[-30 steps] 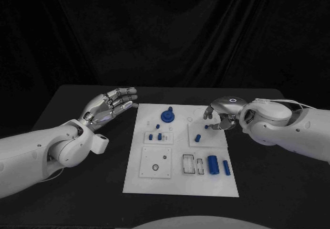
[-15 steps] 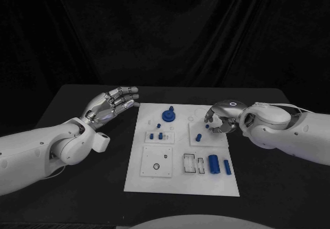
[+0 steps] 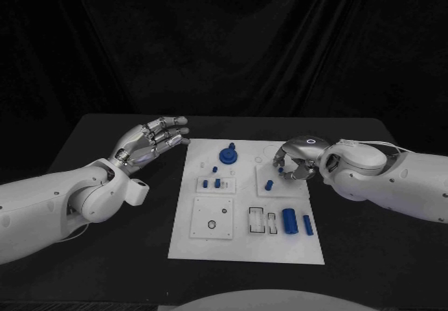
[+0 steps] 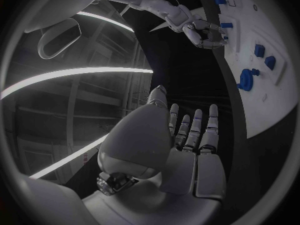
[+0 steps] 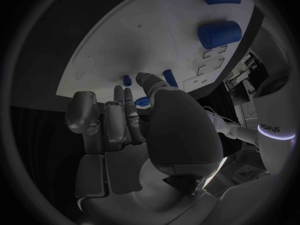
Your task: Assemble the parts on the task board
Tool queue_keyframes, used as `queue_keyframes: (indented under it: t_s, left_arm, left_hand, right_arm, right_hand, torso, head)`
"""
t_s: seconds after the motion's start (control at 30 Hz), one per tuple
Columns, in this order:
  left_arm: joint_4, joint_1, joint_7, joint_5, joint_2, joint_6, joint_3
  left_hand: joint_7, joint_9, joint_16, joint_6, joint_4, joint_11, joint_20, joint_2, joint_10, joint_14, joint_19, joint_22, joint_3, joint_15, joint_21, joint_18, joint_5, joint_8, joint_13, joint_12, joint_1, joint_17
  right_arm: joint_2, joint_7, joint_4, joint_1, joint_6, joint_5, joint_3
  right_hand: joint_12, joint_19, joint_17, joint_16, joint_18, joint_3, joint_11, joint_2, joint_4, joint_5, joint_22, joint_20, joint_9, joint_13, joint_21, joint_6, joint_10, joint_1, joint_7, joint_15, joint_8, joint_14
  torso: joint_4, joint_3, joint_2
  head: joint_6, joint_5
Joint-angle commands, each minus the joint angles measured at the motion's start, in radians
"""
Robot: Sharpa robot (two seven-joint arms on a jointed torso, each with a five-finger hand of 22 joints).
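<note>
Right hand [image 3: 297, 161] hides the task board [image 3: 245, 249] surface beneath it; any fingertip contact there indiscernible.

Dim, dark surroundings; bright ceiling light strips; strong fisheye bending at wrist-view edges

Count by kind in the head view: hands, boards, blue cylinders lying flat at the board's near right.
Hands: 2, left hand and right hand
Task board: 1
Blue cylinders lying flat: 2, thick cylinder and slim cylinder
Total: 5
</note>
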Motion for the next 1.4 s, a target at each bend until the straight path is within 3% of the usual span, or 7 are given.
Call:
queue_keyframes:
  t_s: [0.03,0.17,0.3,0.4,0.83,0.93,1.4]
  left_arm:
    - [0.0,-0.002,0.123,0.008,0.003,0.02,0.001]
    - [-0.001,-0.002,0.12,0.008,0.004,0.024,0.001]
    - [-0.002,-0.003,0.117,0.008,0.004,0.028,0.001]
    - [-0.002,-0.003,0.115,0.008,0.006,0.03,0.001]
    - [-0.005,-0.005,0.106,0.008,0.009,0.04,0.001]
    - [-0.005,-0.005,0.104,0.008,0.009,0.041,0.001]
    - [-0.008,-0.006,0.092,0.008,0.008,0.04,0.001]
  left_hand:
    - [0.01,-0.001,0.008,0.004,-0.008,0.004,0.002,0.001,0.002,0.011,0.009,-0.003,0.0,0.001,0.006,0.012,0.007,-0.006,-0.002,0.001,0.01,0.002]
    - [0.027,-0.002,0.01,0.01,-0.016,-0.002,0.003,0.005,0.003,0.017,0.016,-0.008,0.002,0.005,0.007,0.01,0.023,-0.006,-0.006,0.0,0.019,0.001]
    - [0.032,-0.005,0.011,0.014,-0.031,-0.001,0.003,0.008,0.007,0.026,0.027,-0.02,0.006,0.008,0.007,0.005,0.083,-0.011,-0.011,0.004,0.031,0.0]
    - [0.032,-0.005,0.013,0.015,-0.033,0.0,0.003,0.009,0.008,0.029,0.029,-0.022,0.006,0.009,0.007,0.005,0.091,-0.012,-0.011,0.005,0.033,0.0]
    - [0.067,-0.006,0.02,0.036,-0.047,-0.009,0.004,0.021,0.014,0.043,0.043,-0.031,0.016,0.016,0.01,0.0,0.117,-0.012,-0.012,0.016,0.043,0.0]
    - [0.069,-0.006,0.02,0.039,-0.049,-0.009,0.004,0.023,0.015,0.044,0.044,-0.032,0.017,0.017,0.01,0.0,0.119,-0.014,-0.012,0.018,0.045,0.0]
    - [0.068,-0.008,0.021,0.042,-0.053,-0.002,0.004,0.028,0.017,0.048,0.049,-0.035,0.023,0.02,0.011,-0.003,0.121,-0.02,-0.012,0.023,0.05,0.0]
  right_arm:
    - [0.003,0.01,-0.007,-0.006,-0.013,0.0,0.0]
    - [0.006,0.009,-0.014,-0.009,-0.005,0.0,0.0]
    - [0.006,0.008,-0.018,-0.011,0.0,0.0,0.0]
    - [0.006,0.008,-0.019,-0.012,0.0,0.0,0.0]
    - [0.008,0.035,-0.024,-0.012,-0.027,0.015,0.0]
    - [0.008,0.044,-0.024,-0.012,-0.04,0.022,0.0]
    - [-0.005,0.054,0.0,-0.01,-0.1,0.061,0.001]
  right_hand:
    - [0.004,-0.005,-0.014,-0.015,0.009,0.015,-0.001,0.001,-0.006,0.012,0.135,0.003,0.007,-0.008,-0.015,0.024,0.018,0.019,0.002,0.002,0.005,-0.007]
    - [-0.008,-0.009,-0.029,-0.025,0.011,0.039,0.001,0.005,-0.022,0.066,0.132,0.005,0.017,-0.028,-0.027,0.043,0.038,0.04,0.009,0.006,0.017,-0.011]
    - [-0.015,-0.01,-0.034,-0.028,0.011,0.046,0.002,0.005,-0.028,0.078,0.132,0.006,0.021,-0.037,-0.03,0.045,0.045,0.044,0.01,0.008,0.019,-0.013]
    - [-0.016,-0.011,-0.039,-0.03,0.012,0.048,0.002,0.006,-0.031,0.082,0.132,0.007,0.025,-0.041,-0.032,0.053,0.054,0.044,0.011,0.009,0.024,-0.014]
    - [-0.032,-0.024,-0.088,-0.067,0.019,0.047,-0.014,0.025,-0.061,0.072,0.122,-0.001,0.085,-0.081,-0.073,0.12,0.154,0.055,-0.002,-0.003,0.085,-0.029]
    - [-0.046,-0.019,-0.089,-0.064,0.018,0.036,-0.023,0.03,-0.062,0.03,0.122,-0.006,0.11,-0.098,-0.071,0.132,0.184,0.047,-0.011,-0.009,0.102,-0.023]
    - [-0.059,-0.009,-0.097,-0.067,0.017,0.029,-0.035,0.04,-0.064,0.012,0.124,-0.016,0.14,-0.115,-0.066,0.15,0.223,0.049,-0.023,-0.019,0.122,-0.017]
  torso:
    - [0.0,-0.0003,0.001]
    - [0.0004,-0.0003,0.0]
    - [0.0004,-0.0003,0.0]
    - [0.0004,-0.0003,0.0]
    - [-0.0003,0.0003,0.0]
    - [-0.0001,0.0004,0.0]
    - [0.0003,0.0001,0.0]
  head:
    - [-0.001,0.002]
    - [-0.002,0.002]
    - [-0.002,0.002]
    - [-0.002,0.002]
    - [-0.002,0.002]
    - [-0.002,0.003]
    - [0.0,0.013]
